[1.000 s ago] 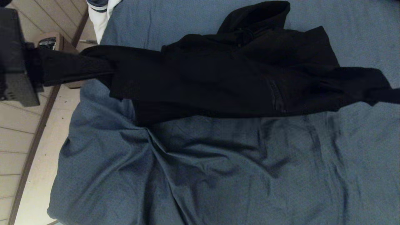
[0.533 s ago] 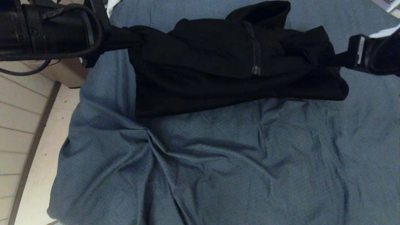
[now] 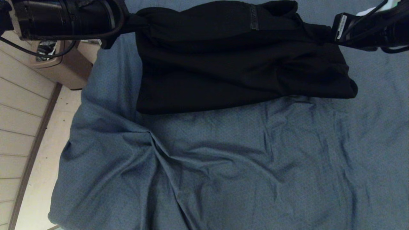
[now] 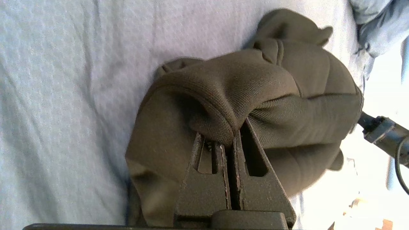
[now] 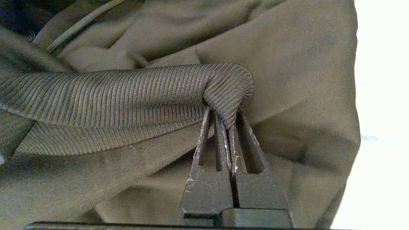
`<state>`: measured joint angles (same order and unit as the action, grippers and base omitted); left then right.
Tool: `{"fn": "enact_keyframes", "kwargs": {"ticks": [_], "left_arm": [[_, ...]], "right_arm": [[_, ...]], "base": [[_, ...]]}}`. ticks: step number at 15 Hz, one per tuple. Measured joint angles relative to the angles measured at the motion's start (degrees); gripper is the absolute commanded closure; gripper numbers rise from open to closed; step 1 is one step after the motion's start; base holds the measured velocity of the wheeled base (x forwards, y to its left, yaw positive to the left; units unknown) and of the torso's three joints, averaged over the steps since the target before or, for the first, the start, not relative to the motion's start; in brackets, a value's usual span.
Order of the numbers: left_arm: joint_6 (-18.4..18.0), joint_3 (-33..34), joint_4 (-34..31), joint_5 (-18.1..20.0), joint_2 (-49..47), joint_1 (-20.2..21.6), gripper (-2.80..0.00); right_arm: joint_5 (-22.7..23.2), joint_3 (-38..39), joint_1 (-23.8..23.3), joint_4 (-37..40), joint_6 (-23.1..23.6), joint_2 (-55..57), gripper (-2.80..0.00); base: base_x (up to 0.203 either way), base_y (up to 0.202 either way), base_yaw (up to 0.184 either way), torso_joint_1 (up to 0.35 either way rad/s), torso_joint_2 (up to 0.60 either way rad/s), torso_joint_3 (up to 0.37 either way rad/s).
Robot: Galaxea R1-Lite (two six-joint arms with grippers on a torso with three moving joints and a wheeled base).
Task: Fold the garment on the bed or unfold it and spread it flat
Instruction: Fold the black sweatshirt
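Both arms had swung in toward the far part of the bed (image 3: 204, 166) since a second before, and the hoodie (image 3: 236, 64) had been pulled from a long stretched shape into a shorter, folded bundle.

Nearest lay one bed with a wrinkled blue-grey sheet. Farther back lay the one black hoodie, resting on the sheet, its near edge flat on it. Two grippers held it. The left gripper (image 3: 132, 22) had its jaws clenched on the hoodie's left end, and the right gripper (image 3: 327, 33) had its jaws clenched on the right end.

Only the left wrist view showed thick knit cloth bunched over the left gripper (image 4: 228, 140). Only the right wrist view showed a ribbed band pinched in the right gripper (image 5: 228, 123). Only the head view showed the wooden floor (image 3: 19, 127) and one brown box (image 3: 68, 68).
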<state>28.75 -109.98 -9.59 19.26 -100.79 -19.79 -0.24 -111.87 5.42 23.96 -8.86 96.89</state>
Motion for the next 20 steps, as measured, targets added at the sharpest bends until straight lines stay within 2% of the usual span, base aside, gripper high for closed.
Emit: {"fn": "enact_keyframes", "kwargs": {"ticks": [2, 6, 10, 13, 16, 17, 20], "left_arm": [[0.3, -0.5, 2.4, 0.1, -1.1, 0.2, 0.00], [0.4, -0.6, 8.4, -1.0, -1.8, 0.2, 0.00], [0.4, -0.7, 10.0, -1.4, -2.5, 0.3, 0.00], [0.2, -0.6, 12.2, -2.7, -3.9, 0.5, 0.00], [-0.2, -0.6, 15.0, -2.8, -6.1, 0.9, 0.00], [-0.3, -0.6, 15.1, -2.5, -6.6, 1.3, -2.80], [-0.4, -0.6, 14.4, -2.6, -7.3, 1.9, -2.80]], "right_arm": [[-0.8, -0.3, -0.3, -1.3, -0.1, 0.3, 0.00], [-6.7, -0.3, -1.4, -5.5, 0.2, 0.0, 0.00], [-9.6, -0.4, -1.5, -8.4, 0.5, -0.9, 0.00], [-9.8, -0.3, -1.5, -9.5, 1.0, -0.1, 0.00], [-9.8, -0.3, -1.3, -13.9, 2.5, 2.2, 0.00], [-9.9, -0.3, -1.1, -14.4, 2.7, 2.9, 0.00], [-11.0, -0.3, -0.7, -15.8, 3.6, 4.0, 0.00]], "base": [[0.000, 0.000, 0.000, 0.000, 0.00, 0.000], [0.000, 0.000, 0.000, 0.000, 0.00, 0.000], [0.000, 0.000, 0.000, 0.000, 0.00, 0.000], [0.000, 0.000, 0.000, 0.000, 0.00, 0.000], [0.000, 0.000, 0.000, 0.000, 0.00, 0.000], [0.000, 0.000, 0.000, 0.000, 0.00, 0.000], [0.000, 0.000, 0.000, 0.000, 0.00, 0.000]]}}
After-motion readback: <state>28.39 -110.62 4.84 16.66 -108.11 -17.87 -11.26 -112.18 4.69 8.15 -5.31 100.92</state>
